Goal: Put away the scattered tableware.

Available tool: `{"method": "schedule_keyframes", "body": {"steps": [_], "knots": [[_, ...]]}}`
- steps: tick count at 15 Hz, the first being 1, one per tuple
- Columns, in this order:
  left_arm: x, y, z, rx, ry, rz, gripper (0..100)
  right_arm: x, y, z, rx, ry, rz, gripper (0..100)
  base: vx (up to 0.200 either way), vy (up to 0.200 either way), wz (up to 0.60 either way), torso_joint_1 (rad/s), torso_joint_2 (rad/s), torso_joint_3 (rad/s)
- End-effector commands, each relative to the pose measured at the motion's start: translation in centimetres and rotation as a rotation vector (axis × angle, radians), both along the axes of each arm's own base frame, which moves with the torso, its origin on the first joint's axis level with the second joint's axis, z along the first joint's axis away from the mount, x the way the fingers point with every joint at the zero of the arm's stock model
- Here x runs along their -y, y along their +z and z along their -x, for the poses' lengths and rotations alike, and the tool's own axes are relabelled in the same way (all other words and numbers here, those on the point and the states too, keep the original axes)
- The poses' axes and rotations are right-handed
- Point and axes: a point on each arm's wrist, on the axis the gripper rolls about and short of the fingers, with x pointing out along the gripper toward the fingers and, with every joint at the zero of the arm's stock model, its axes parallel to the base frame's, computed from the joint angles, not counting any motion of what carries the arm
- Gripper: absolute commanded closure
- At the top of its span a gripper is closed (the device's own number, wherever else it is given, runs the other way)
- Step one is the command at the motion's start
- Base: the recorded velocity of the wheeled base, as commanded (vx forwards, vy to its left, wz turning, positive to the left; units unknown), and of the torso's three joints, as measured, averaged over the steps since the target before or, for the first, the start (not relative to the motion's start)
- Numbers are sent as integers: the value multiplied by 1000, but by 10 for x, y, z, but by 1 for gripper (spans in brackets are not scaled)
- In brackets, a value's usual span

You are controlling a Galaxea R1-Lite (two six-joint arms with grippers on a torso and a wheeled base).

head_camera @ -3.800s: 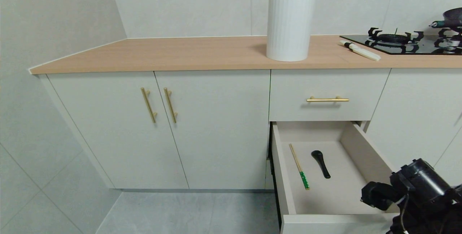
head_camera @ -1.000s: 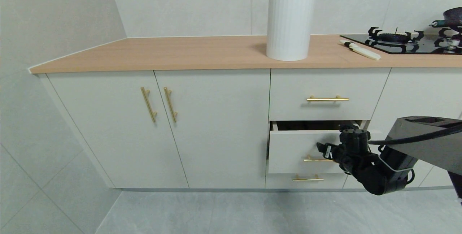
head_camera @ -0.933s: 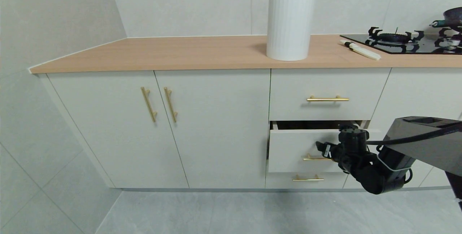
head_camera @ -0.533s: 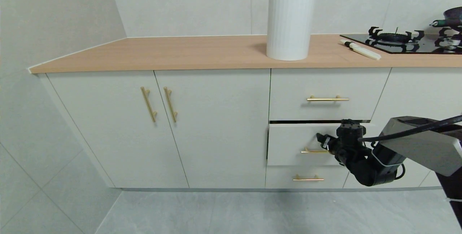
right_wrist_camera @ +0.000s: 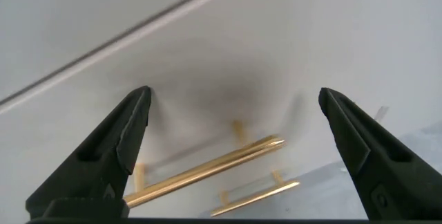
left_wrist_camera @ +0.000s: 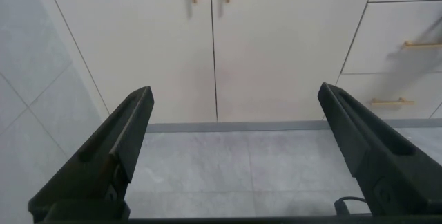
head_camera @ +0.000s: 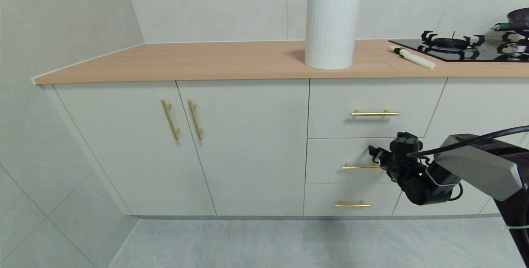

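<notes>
The right gripper (head_camera: 375, 157) sits at the middle drawer (head_camera: 330, 160), which is shut flush; its fingers stand wide apart around the brass handle (right_wrist_camera: 207, 169), not clamped on it. The left gripper (left_wrist_camera: 235, 92) hangs just as wide apart above the floor (left_wrist_camera: 228, 169); a pale utensil (head_camera: 412, 58) lies on the desk (head_camera: 206, 59), just beside the hob (head_camera: 458, 49).

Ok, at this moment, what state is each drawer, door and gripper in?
Top drawer: shut.
Middle drawer: shut.
Bottom drawer: shut.
Cabinet doors: both shut.
Right gripper: open, at the middle drawer's handle.
Left gripper: open, holding nothing.
</notes>
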Motion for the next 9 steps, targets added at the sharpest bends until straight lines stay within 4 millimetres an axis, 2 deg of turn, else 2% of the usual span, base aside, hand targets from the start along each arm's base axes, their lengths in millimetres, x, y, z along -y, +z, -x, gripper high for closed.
{"method": "schedule_keyframes", "body": {"steps": [1,6,9], "knots": [[0,0,0,0,1,0,0,4,-3,-5,13,-13,-1,0,0,0,0,0,0,0],[0,0,0,0,1,0,0,3,0,-4,18,-40,9,0,0,0,0,0,0,0],[0,0,0,0,1,0,0,-2,15,18,-13,-11,9,0,0,0,0,0,0,0]]}}
